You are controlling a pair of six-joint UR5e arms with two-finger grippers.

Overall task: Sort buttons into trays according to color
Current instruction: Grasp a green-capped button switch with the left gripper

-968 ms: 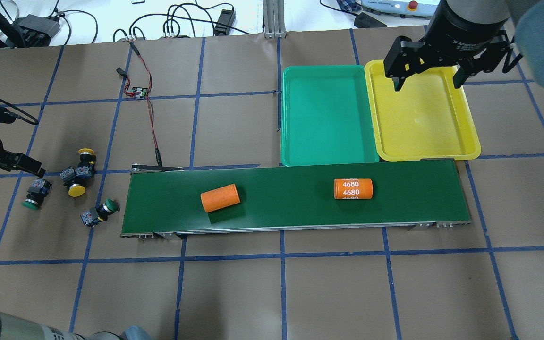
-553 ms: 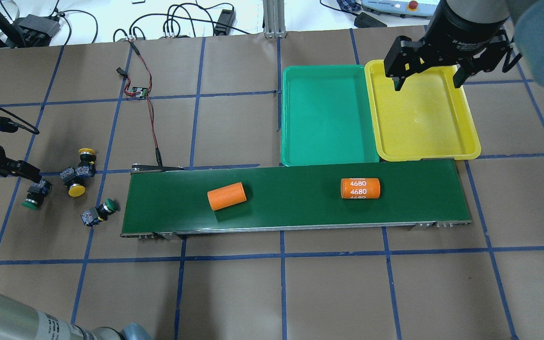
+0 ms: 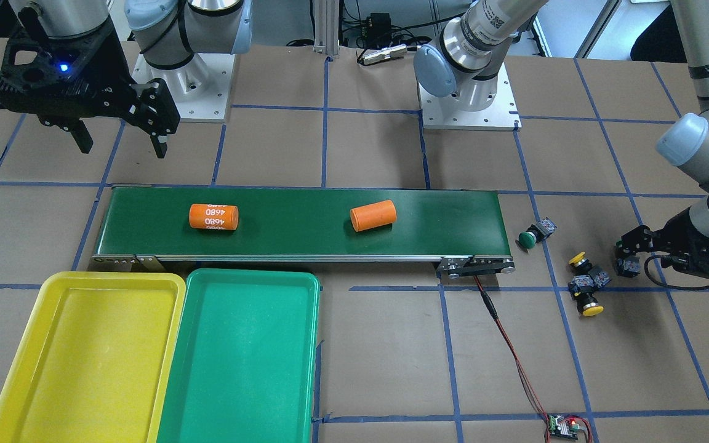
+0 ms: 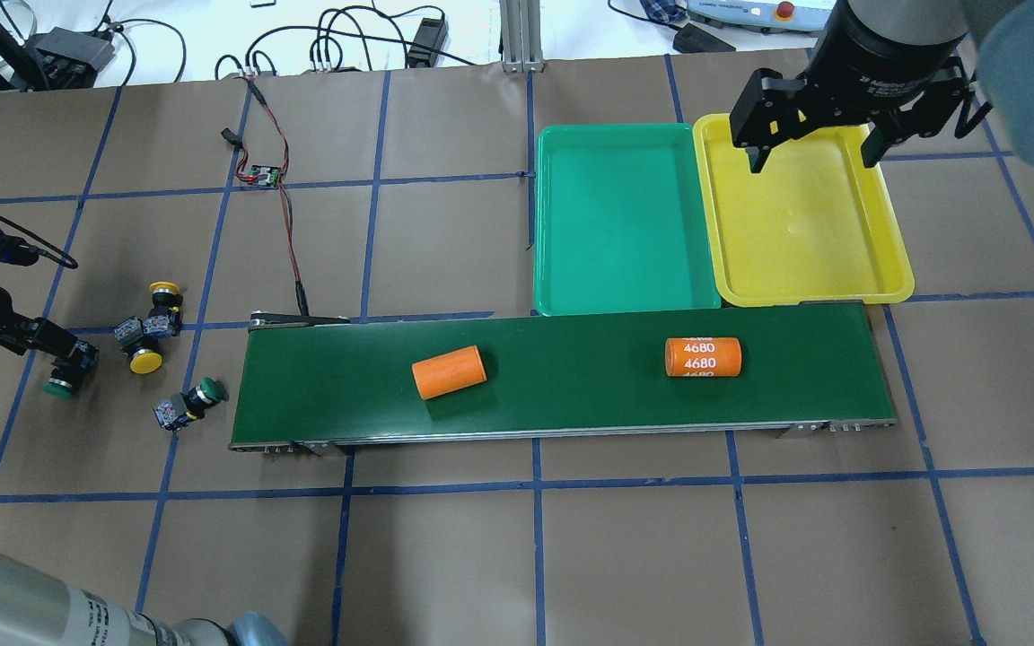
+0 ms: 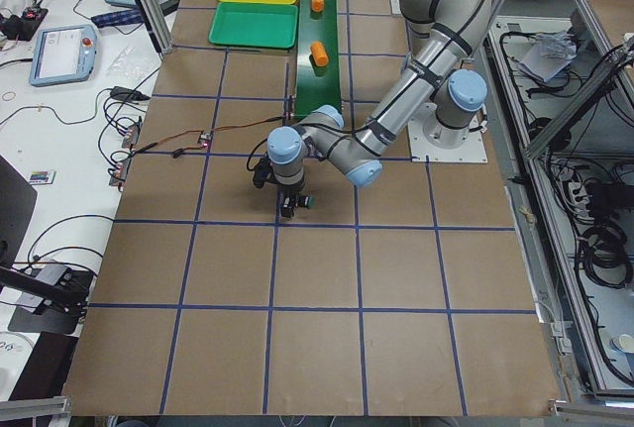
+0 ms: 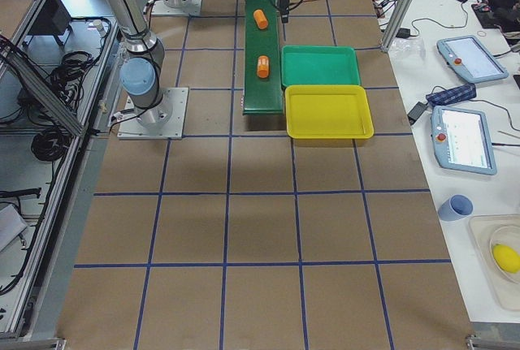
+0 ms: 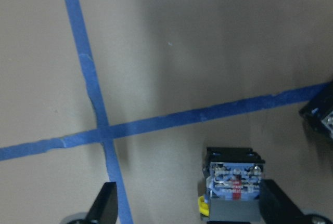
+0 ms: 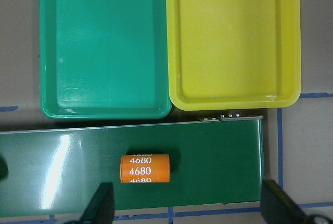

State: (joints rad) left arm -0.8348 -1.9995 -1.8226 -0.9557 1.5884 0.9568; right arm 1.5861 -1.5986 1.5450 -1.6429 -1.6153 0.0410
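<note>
Two yellow buttons (image 4: 147, 327) lie together left of the belt, and one green button (image 4: 189, 404) lies near the belt's corner. Another green button (image 4: 59, 381) lies farthest left. My left gripper (image 4: 71, 354) is low and open just above it. In the left wrist view its contact block (image 7: 234, 182) sits between the fingers (image 7: 106, 206), close to the right one and not gripped. My right gripper (image 4: 809, 148) hangs open over the far end of the yellow tray (image 4: 804, 233), holding nothing. The green tray (image 4: 625, 220) beside it holds nothing.
A dark-green conveyor belt (image 4: 571, 404) runs in front of the trays and carries a plain orange cylinder (image 4: 450, 372) and one printed 4680 (image 4: 703, 357). A red-black wire with a small circuit board (image 4: 263, 173) trails from the belt's left end.
Both orange cylinders have ridden rightward along the belt. My left gripper has come in over the far-left green button, and its fingers are still above the button's body. The right arm has stayed still.
</note>
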